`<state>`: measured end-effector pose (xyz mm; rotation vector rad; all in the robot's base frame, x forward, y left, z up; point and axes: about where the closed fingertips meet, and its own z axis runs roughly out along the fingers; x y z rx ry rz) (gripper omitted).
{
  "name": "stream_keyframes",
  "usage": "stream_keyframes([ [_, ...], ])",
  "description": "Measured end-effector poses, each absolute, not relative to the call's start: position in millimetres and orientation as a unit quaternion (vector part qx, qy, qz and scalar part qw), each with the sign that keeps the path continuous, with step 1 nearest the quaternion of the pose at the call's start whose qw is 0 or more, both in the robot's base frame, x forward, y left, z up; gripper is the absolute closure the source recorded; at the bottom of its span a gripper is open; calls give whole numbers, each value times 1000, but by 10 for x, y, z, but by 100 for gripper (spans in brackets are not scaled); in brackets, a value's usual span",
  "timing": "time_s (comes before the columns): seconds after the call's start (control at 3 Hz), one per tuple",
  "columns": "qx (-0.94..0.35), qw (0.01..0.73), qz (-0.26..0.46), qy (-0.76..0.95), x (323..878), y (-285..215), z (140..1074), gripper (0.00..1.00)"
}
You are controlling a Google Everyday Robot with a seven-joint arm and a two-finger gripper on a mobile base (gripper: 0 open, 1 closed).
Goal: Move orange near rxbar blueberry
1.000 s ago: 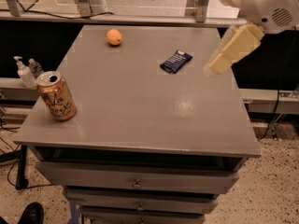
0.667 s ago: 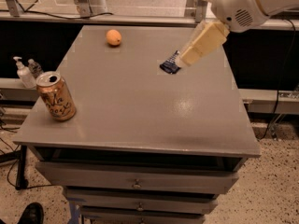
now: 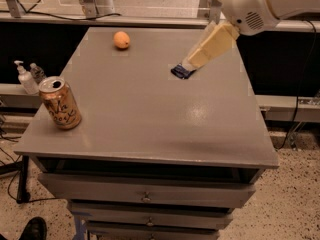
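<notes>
We see the gripper (image 3: 191, 63) hanging over the rxbar blueberry (image 3: 180, 73) (mostly hidden) — its grip we cannot tell — the orange (image 3: 121, 40) well apart on the surface (image 3: 150, 129).

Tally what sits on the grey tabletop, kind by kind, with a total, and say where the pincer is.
Orange: 1
Copper drink can: 1
Dark blue snack bar: 1
Total: 3
Pincer, not counted: at the snack bar, hiding most of it from view, to the right of the orange.
</notes>
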<state>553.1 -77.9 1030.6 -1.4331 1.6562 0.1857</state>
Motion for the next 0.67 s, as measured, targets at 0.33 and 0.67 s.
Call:
stream_keyframes([
  [0.33, -576, 484, 87, 653, 5878, -560, 10188, 0],
  [0.67, -568, 505, 94, 643, 6268, -415, 10077, 0],
])
